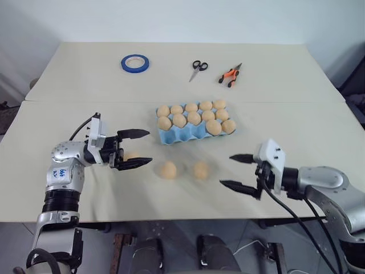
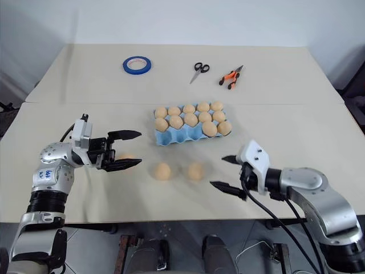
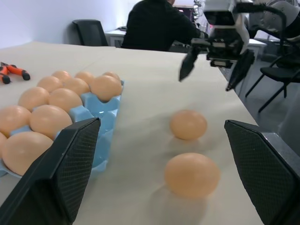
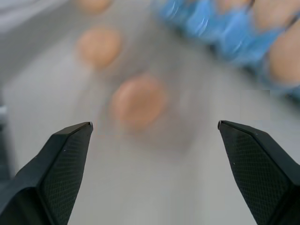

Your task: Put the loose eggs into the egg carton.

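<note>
Both grippers stand spread and empty: the left gripper (image 1: 137, 148) points level across the table (image 1: 296, 131), the right gripper (image 1: 238, 171) faces it. Between them lie two loose eggs (image 1: 168, 169), perhaps a third behind the left fingers. Beyond sits the egg carton (image 1: 171, 137), mostly filled.

Pale beige tabletop (image 1: 68, 74), made of two boards with a seam running across from the left edge to the right. Blue tape roll (image 1: 134, 63) lying flat near the far edge, toward the far left corner. Black-handled scissors (image 1: 198, 69) near the middle of the far edge, blades shut. Orange-handled pliers (image 1: 230, 75) just beside the scissors, apart from them. Beyond the table, a person in a dark top (image 3: 157, 26) and black chairs (image 3: 92, 31).
</note>
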Controlling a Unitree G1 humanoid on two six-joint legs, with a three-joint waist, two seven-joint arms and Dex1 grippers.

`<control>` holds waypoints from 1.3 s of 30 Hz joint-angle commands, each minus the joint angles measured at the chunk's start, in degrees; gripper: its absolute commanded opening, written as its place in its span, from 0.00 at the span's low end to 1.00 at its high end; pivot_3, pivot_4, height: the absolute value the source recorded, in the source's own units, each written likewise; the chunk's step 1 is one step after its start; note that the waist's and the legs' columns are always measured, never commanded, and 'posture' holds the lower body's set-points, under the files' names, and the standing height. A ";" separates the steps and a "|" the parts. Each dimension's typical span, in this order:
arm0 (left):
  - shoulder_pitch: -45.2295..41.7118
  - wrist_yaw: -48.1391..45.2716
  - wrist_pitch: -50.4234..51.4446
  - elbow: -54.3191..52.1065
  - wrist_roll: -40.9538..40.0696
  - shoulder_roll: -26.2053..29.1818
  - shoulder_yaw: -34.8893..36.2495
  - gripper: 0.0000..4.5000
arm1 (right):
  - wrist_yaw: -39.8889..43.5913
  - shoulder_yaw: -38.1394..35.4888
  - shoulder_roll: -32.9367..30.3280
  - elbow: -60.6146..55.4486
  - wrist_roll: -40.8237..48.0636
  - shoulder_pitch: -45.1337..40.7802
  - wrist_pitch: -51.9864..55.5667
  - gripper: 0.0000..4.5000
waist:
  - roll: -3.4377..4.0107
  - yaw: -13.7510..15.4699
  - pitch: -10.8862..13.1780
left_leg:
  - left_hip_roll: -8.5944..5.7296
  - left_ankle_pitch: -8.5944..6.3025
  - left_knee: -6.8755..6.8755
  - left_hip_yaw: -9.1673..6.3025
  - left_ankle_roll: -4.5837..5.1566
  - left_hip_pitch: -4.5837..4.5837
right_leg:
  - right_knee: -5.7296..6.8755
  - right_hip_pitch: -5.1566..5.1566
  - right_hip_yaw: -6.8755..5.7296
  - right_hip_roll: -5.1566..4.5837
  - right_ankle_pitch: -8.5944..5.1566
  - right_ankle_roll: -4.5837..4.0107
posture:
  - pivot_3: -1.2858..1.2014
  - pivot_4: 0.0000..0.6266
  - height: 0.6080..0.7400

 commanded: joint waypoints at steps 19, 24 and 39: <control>1.58 -0.95 -0.35 -2.05 -1.54 0.43 2.36 1.00 | -3.87 10.81 11.17 8.47 -8.35 -3.78 -17.22 1.00 | -0.01 0.00 -0.01 | 0.04 0.24 0.01 -0.05 0.04 0.05 | 0.06 0.00 -0.01 0.05 0.34 -0.11 | 0.52 0.24 1.00; 2.32 -0.51 -0.05 -3.17 -1.84 0.63 2.71 1.00 | -4.51 15.19 14.64 14.20 -11.30 -8.84 -18.13 1.00 | -0.01 -0.03 -0.01 | 0.00 0.27 0.03 -0.01 0.05 0.04 | 0.08 -0.02 0.01 0.04 0.35 -0.09 | 0.52 0.24 1.00; 5.04 1.57 0.27 -6.37 -2.68 1.65 3.73 1.00 | -3.73 17.09 16.21 19.11 -14.04 -13.23 -16.85 0.56 | 0.00 -0.08 -0.01 | 0.04 0.27 0.00 -0.03 0.05 0.02 | 0.07 -0.03 -0.01 -0.05 0.35 -0.09 | 0.52 0.24 1.00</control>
